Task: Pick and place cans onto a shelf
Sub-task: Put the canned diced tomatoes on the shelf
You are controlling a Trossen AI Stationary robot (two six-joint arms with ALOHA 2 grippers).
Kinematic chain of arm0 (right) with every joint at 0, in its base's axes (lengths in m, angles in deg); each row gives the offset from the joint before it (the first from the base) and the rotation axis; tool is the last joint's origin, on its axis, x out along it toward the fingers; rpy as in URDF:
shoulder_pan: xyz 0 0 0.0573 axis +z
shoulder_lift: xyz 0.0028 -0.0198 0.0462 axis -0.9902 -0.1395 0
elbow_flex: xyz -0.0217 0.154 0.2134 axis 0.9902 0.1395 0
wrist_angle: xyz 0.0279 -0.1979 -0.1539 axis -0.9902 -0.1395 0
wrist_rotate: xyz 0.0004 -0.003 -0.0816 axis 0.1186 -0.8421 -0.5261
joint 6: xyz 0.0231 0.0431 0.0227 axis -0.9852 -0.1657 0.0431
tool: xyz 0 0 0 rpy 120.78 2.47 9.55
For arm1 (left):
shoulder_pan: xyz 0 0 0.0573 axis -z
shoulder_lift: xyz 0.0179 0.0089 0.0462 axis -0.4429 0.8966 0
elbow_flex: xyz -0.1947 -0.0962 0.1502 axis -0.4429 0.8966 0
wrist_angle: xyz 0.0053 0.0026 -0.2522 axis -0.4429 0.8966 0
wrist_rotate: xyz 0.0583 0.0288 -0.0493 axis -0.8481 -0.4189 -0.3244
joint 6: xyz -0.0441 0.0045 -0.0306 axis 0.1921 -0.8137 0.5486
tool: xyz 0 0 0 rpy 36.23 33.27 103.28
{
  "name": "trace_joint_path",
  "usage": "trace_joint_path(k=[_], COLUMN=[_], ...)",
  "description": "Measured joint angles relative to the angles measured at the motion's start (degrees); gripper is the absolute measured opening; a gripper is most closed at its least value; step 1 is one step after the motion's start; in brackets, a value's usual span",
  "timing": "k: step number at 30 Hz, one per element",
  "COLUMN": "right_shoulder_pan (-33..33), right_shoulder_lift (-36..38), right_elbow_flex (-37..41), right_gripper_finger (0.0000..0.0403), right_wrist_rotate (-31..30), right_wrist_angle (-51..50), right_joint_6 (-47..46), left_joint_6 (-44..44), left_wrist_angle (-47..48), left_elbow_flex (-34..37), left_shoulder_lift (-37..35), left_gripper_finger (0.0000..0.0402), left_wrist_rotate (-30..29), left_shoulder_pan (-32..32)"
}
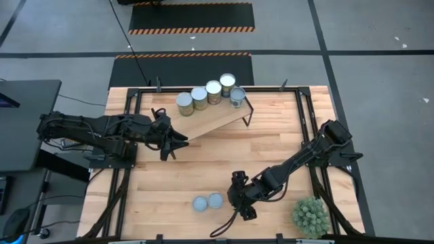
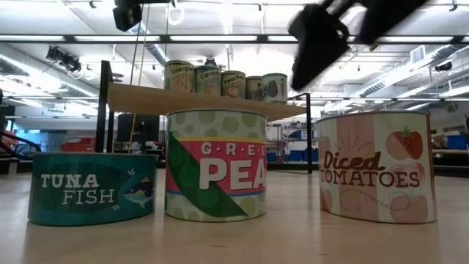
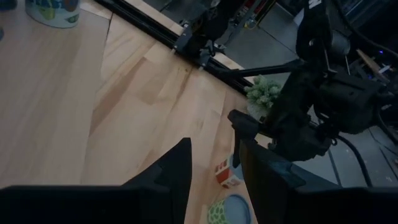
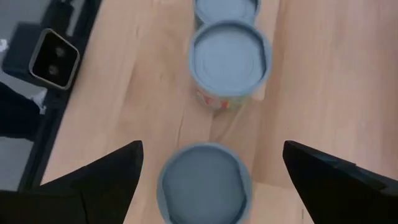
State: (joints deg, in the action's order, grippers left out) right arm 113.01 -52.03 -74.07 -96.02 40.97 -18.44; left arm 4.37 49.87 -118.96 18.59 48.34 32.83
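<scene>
On the shelf (image 1: pixel 215 119) stand five cans (image 1: pixel 213 92) in a row. Near the plant (image 1: pixel 310 215), more cans (image 1: pixel 207 202) sit on the table (image 1: pixel 203 169). Beside them the right gripper (image 1: pixel 243 202) hangs with fingers wide apart, holding nothing. Next to the shelf's low end, the left gripper (image 1: pixel 173 140) is partly spread and holds nothing.

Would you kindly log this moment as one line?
right pincer: open above cans | left pincer: by shelf, empty
</scene>
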Motion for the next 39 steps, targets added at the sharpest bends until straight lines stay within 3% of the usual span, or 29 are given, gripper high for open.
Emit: trace_joint_path(k=[9, 14, 25, 29, 35, 39], right_shoulder_pan=[2.11, 2.67, 2.66, 2.21, -0.25, -2.57], right_shoulder_lift=[0.09, 0.04, 0.02, 0.02, 0.03, 0.38], right_elbow_flex=[6.88, 10.39, 15.74, 16.86, 16.80, 16.61], right_gripper_finger=[0.0394, 0.0394, 0.0391, 0.0365, 0.0294, 0.0291], right_wrist_rotate=[-1.12, -4.92, -4.64, -4.27, -1.13, 1.59], right_wrist_angle=[9.53, 12.68, 18.50, 19.49, 20.45, 19.63], right_joint_6=[-0.58, -1.48, -1.49, -1.47, 2.68, 7.87], left_joint_6=[0.05, 0.62, 1.62, 1.99, 2.03, 2.05], left_wrist_angle=[0.66, 0.62, 0.57, 0.59, 0.57, 0.59], left_elbow_flex=[0.00, 0.00, 0.00, 0.00, 0.00, 0.00], left_shoulder_lift=[0.00, 0.00, 0.00, 0.00, 0.00, 0.00], left_gripper_finger=[0.0141, 0.0141, 0.0141, 0.0141, 0.0141, 0.0141], left_wrist_rotate=[-0.14, -0.14, -0.14, -0.15, -0.16, -0.15], left_shoulder_pan=[0.00, 0.00, 0.00, 0.00, 0.00, 0.00])
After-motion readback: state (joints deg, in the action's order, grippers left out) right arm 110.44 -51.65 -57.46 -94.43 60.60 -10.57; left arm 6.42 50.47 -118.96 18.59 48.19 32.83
